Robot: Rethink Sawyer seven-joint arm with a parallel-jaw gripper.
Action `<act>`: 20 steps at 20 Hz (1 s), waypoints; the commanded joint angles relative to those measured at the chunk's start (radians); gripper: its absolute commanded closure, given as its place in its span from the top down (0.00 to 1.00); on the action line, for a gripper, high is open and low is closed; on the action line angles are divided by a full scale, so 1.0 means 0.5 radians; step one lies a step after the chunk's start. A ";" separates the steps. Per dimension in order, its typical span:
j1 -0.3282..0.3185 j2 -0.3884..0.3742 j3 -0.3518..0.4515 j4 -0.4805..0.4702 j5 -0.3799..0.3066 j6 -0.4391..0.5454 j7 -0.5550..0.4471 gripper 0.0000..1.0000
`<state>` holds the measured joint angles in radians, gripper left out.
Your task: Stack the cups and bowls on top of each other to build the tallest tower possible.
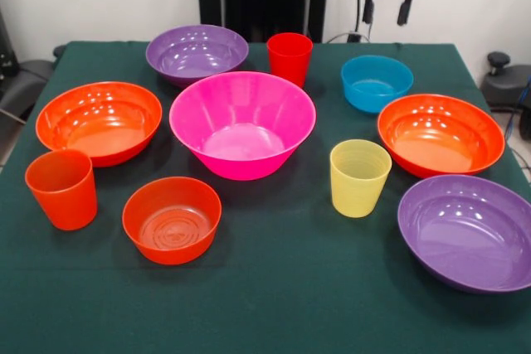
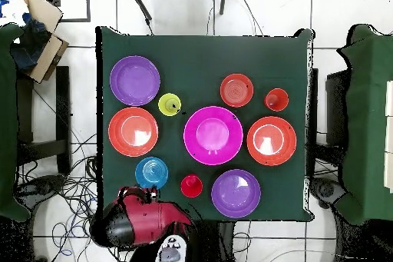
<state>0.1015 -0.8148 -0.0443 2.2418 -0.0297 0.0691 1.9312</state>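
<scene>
Tableware of glossy plastic, unstacked, spread over the green-clothed surface (image 1: pixel 274 288).

End effector (image 1: pixel 387 6) hangs released at the far edge, prongs apart, empty. Just below it: small blue bowl (image 1: pixel 376 82); beyond that, red cup (image 1: pixel 289 56) and deep pink bowl (image 1: pixel 242 122). Seven round bowls, three ribbed cups, all separate; yellow cup (image 1: pixel 359 177) and orange cup (image 1: pixel 62 187) sit farther off.
</scene>
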 commanded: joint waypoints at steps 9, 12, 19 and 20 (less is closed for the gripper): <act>-0.361 -0.292 0.183 0.202 -0.235 0.175 0.035 1.00; -0.473 -0.348 0.254 0.226 -0.251 0.213 0.012 1.00; -0.616 -0.514 0.432 0.216 -0.179 0.391 -0.014 1.00; -0.636 -0.538 0.461 0.209 -0.165 0.413 -0.020 1.00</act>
<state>-0.1919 -1.0414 0.0327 2.2842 -0.0941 0.1277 1.9312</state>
